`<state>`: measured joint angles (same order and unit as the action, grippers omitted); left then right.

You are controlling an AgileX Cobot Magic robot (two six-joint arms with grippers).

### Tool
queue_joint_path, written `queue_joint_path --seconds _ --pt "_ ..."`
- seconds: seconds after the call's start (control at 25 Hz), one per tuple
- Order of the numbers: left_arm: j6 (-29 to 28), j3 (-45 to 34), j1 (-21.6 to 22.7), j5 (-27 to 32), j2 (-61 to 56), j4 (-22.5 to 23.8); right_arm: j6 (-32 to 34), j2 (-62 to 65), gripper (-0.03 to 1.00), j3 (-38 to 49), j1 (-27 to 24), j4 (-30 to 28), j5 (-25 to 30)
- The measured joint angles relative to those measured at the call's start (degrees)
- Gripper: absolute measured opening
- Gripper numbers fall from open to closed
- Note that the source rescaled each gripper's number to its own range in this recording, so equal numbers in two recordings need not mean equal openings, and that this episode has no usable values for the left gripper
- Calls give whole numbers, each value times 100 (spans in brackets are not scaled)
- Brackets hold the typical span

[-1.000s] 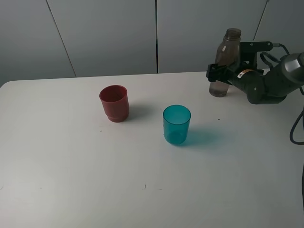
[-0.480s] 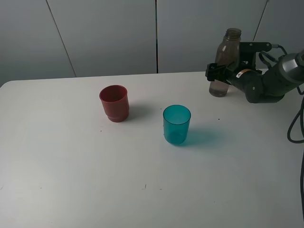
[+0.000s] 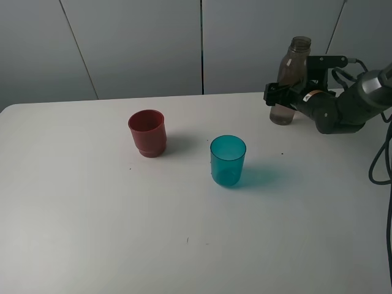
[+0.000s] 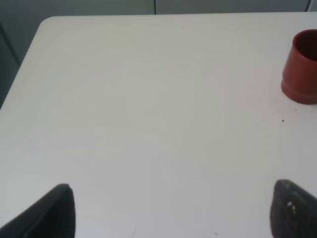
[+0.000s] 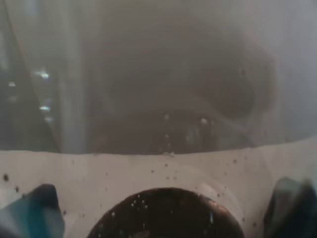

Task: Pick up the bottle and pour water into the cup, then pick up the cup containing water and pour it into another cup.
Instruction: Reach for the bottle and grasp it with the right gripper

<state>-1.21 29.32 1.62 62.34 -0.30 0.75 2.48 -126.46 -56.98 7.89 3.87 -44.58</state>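
Right end effector [image 3: 277, 98], jaws spread wide, straddles the upright smoky bottle [image 3: 293, 66]; teal tumbler [image 3: 228, 162] and red cup [image 3: 147, 133] stand apart.

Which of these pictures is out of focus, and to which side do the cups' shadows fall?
Exterior high view: sharp, evenly lit; the teal cup and the red cup throw soft shadows toward the view's right on the table. Right wrist view: the bottle is too near, hazy and unfocused. Left wrist view: table sharp, the tips of the left pincer blurred.
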Motion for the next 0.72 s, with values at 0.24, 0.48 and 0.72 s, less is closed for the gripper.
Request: queue_joint_path --seconds 0.24,0.48,0.72 --pt "0 0 0 0 0 0 11 0 100 -59 0 -26 0" --pt "0 0 0 0 0 0 52 0 22 -59 0 -47 94" --pt "0 0 0 0 0 0 145 0 1 -59 -28 -88 103"
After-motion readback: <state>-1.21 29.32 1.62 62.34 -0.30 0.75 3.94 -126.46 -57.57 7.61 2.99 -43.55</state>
